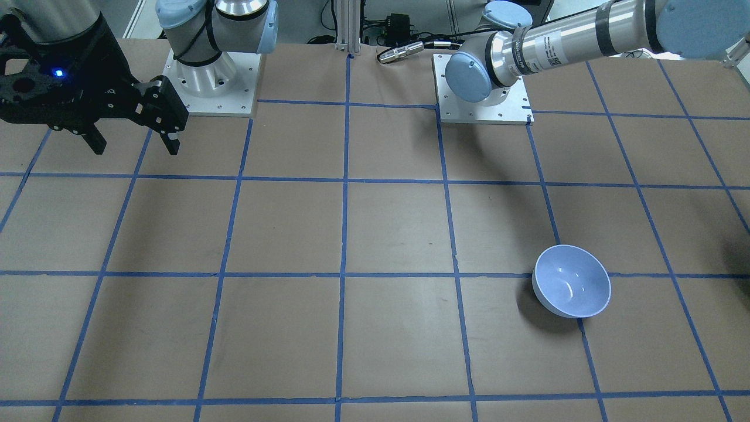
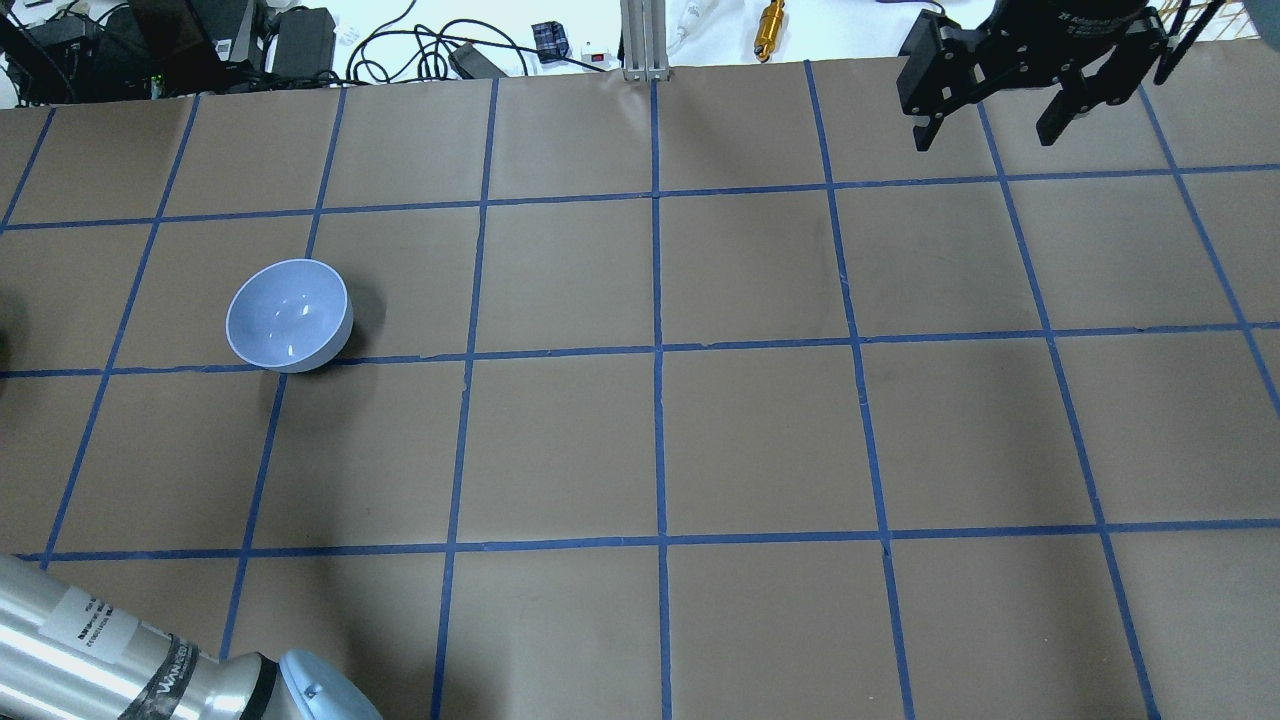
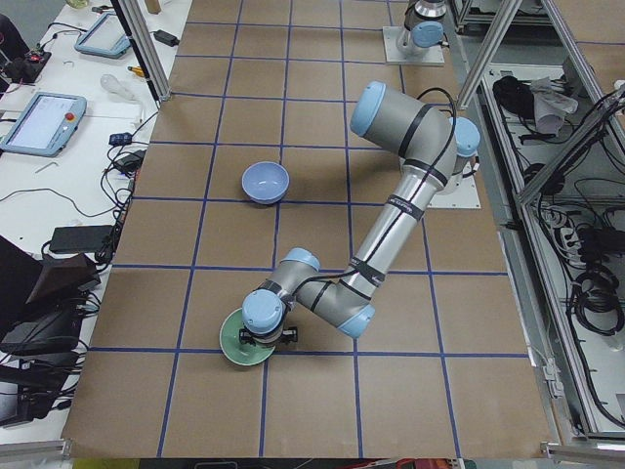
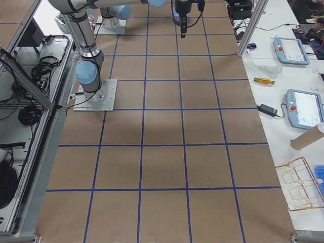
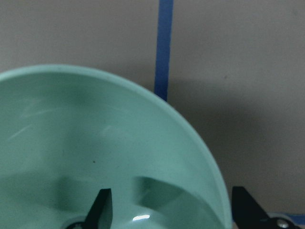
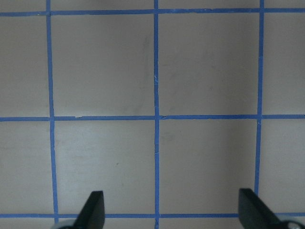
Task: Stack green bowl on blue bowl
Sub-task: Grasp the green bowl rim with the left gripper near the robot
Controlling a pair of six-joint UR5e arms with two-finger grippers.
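Observation:
The green bowl [image 3: 234, 344] sits upright on the table near my left end and fills the left wrist view [image 5: 95, 143]. My left gripper [image 5: 174, 210] is open and low over it, straddling its rim: one finger [image 5: 102, 207] is inside the bowl and the other [image 5: 245, 205] is outside. In the exterior left view the left gripper [image 3: 264, 335] is on the bowl's edge. The blue bowl [image 1: 571, 281] stands upright and empty, apart from the green one, and shows in the overhead view [image 2: 288, 315] and the exterior left view [image 3: 265, 182]. My right gripper [image 1: 135, 143] is open and empty, held high over the table [image 2: 985, 130].
Brown table paper with a blue tape grid [image 2: 660, 350]. The arm bases [image 1: 214, 88] [image 1: 480, 99] stand at the robot's edge. Cables and a brass part [image 2: 770, 20] lie beyond the far edge. Tablets [image 4: 304, 109] and a wire rack [image 4: 304, 182] sit on the side table.

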